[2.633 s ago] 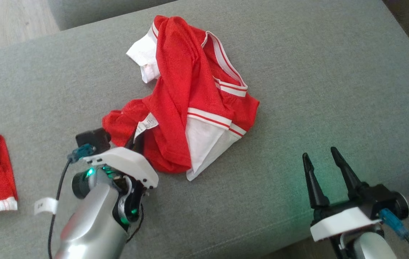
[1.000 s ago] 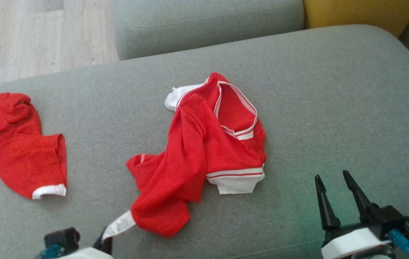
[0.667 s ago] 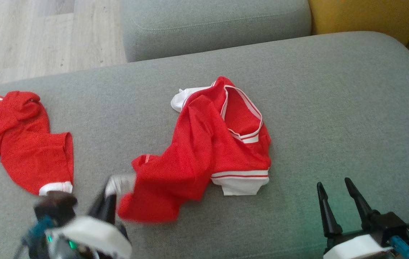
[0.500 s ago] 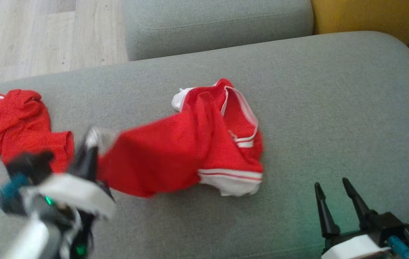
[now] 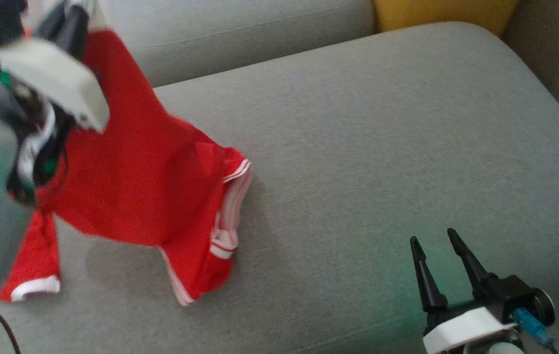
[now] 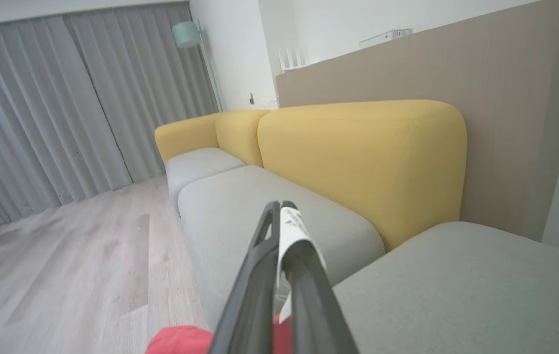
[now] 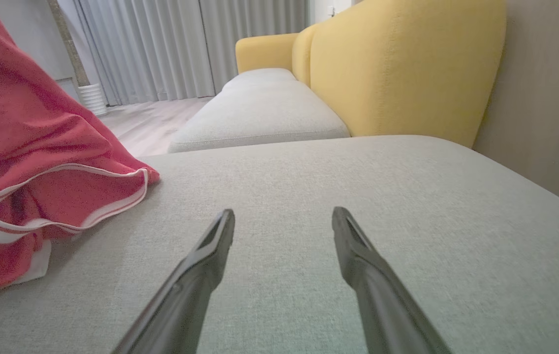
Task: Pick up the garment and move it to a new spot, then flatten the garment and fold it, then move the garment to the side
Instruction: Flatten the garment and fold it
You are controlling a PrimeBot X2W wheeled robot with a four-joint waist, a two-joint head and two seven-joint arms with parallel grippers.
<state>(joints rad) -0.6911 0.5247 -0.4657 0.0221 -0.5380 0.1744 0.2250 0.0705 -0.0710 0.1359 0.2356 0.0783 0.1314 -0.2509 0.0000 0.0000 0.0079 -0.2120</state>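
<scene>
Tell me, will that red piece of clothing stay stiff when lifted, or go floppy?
Probably floppy: the red garment hangs in soft folds from the left gripper, its lower end sagging toward the grey cushion. It seems light, since a pinch on its white edge holds it up. It could swing or slip, with so little pinched.

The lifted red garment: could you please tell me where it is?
In the head view the garment hangs at the left from the left tool, its lower hem on the grey cushion, far left of the right tool.
</scene>
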